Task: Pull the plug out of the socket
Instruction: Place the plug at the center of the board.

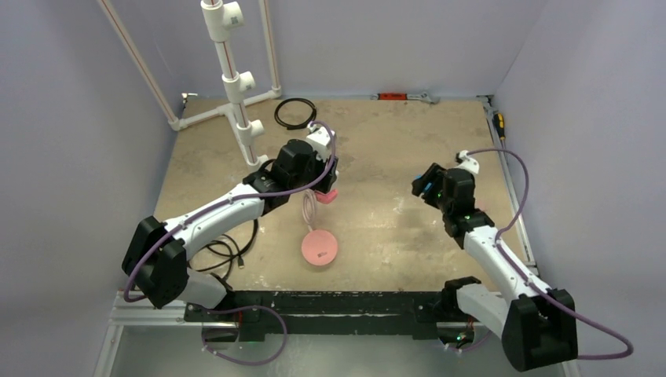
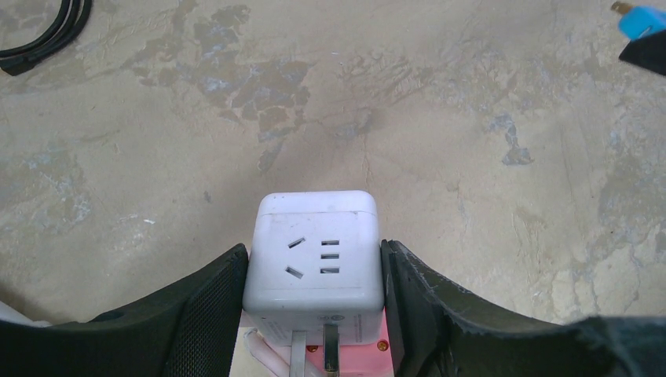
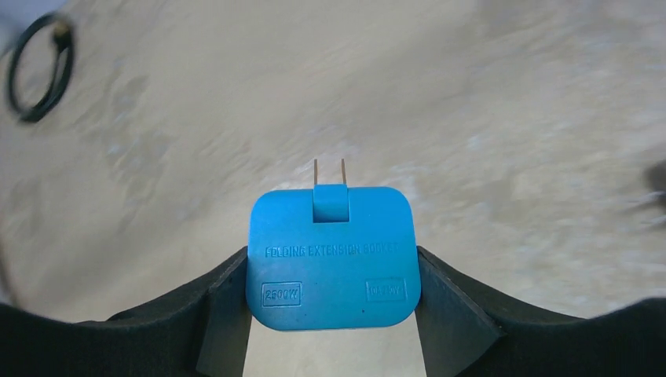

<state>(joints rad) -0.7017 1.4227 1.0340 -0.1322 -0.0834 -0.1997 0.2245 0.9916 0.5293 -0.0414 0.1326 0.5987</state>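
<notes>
Two firm grips sit well apart above the table point(image 1: 393, 141): your left gripper point(image 2: 314, 263) clamps the white socket point(image 2: 312, 236) near the middle, and your right gripper point(image 3: 331, 271) clamps the blue plug point(image 3: 330, 236) toward the right edge, prongs bare, so the pull looks done and next comes setting both down gently.

1. The blue plug point(image 3: 333, 259) carried one line of raised lettering across its face, just below its folding prong tab point(image 3: 330, 203): "FOLDING EXTENSION SOCKET".
2. Further below the tab and to its left, a small raised box on the same face read "2500W".
3. Further below the tab and to its right, a matching raised box held characters too faint to make out.
4. The white cube socket point(image 2: 314, 255) showed a small round printed mark and faint lines of text on its near face, too small to read.
</notes>
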